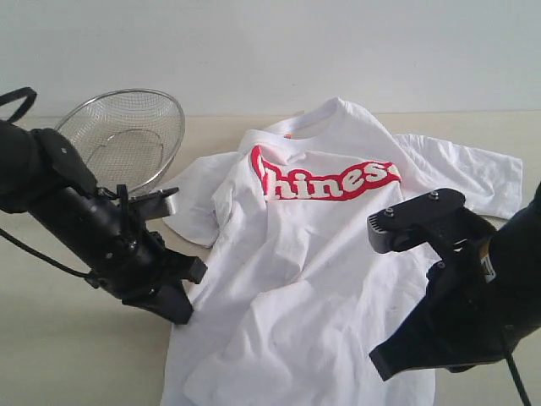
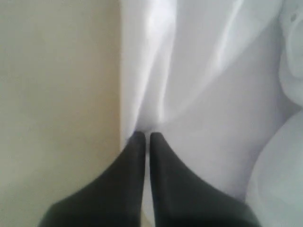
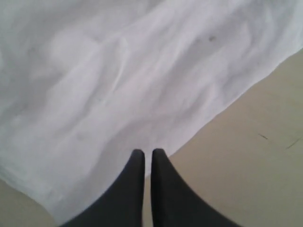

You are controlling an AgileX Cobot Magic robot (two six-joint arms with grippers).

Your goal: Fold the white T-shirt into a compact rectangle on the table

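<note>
The white T-shirt (image 1: 296, 254) lies spread and wrinkled on the table (image 1: 76, 355), its red lettering (image 1: 325, 179) facing up. My left gripper (image 1: 182, 309) is at the shirt's left side edge. In the left wrist view the left gripper (image 2: 144, 135) is shut, and folds of the shirt (image 2: 203, 94) run together into its tips. My right gripper (image 1: 382, 365) hangs over the shirt's lower right edge. In the right wrist view the right gripper (image 3: 145, 151) is shut with its tips just over the cloth's border (image 3: 118, 94). No pinched cloth shows there.
A steel mesh bowl (image 1: 127, 135) lies tilted at the back left, close behind the left arm. Bare tabletop (image 3: 255, 179) lies right of the shirt and along the front left. A pale wall closes off the far side.
</note>
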